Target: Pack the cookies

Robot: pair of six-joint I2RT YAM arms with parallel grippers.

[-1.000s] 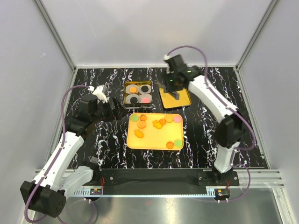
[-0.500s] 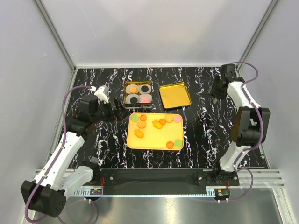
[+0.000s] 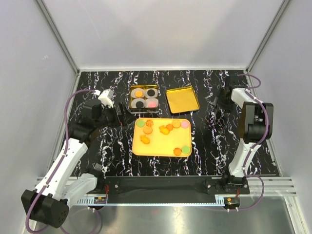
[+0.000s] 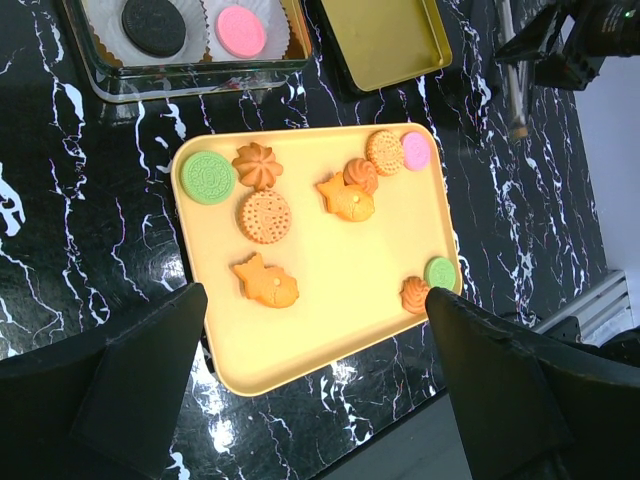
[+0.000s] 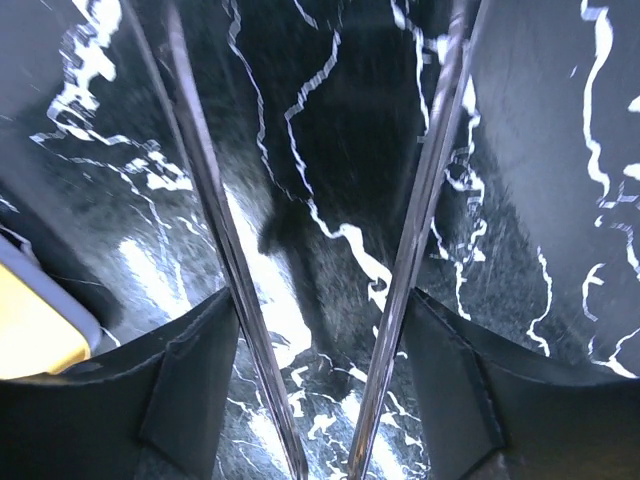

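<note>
**A:** Where do we see the cookies (image 4: pixel 264 216)?

**B:** Most of them lie flat on the yellow tray (image 4: pixel 340 270) in the middle of the desk (image 3: pixel 204 146). We count ten there, in orange, green and pink, scattered and mostly apart. Four more, one orange, two black and one pink, each sit in a white liner (image 4: pixel 108 30) inside the tin (image 4: pixel 200 78), just past the tray toward the far edge.

**A:** And beside the tin?

**B:** A gold lid (image 3: pixel 182 100) lies hollow side up on the side nearer the right edge, close but not touching.

**A:** What do we make of the left gripper (image 3: pixel 118 114)?

**B:** It hangs between the left edge and the tin. Its fingers (image 4: pixel 130 380) are spread wide with nothing between them, and its wrist camera looks down on the tray.

**A:** And the right gripper (image 5: pixel 315 200)?

**B:** It is close to the right edge, in the far half, over bare marble. Its two thin metal prongs (image 5: pixel 200 200) stand apart and hold nothing.
</note>
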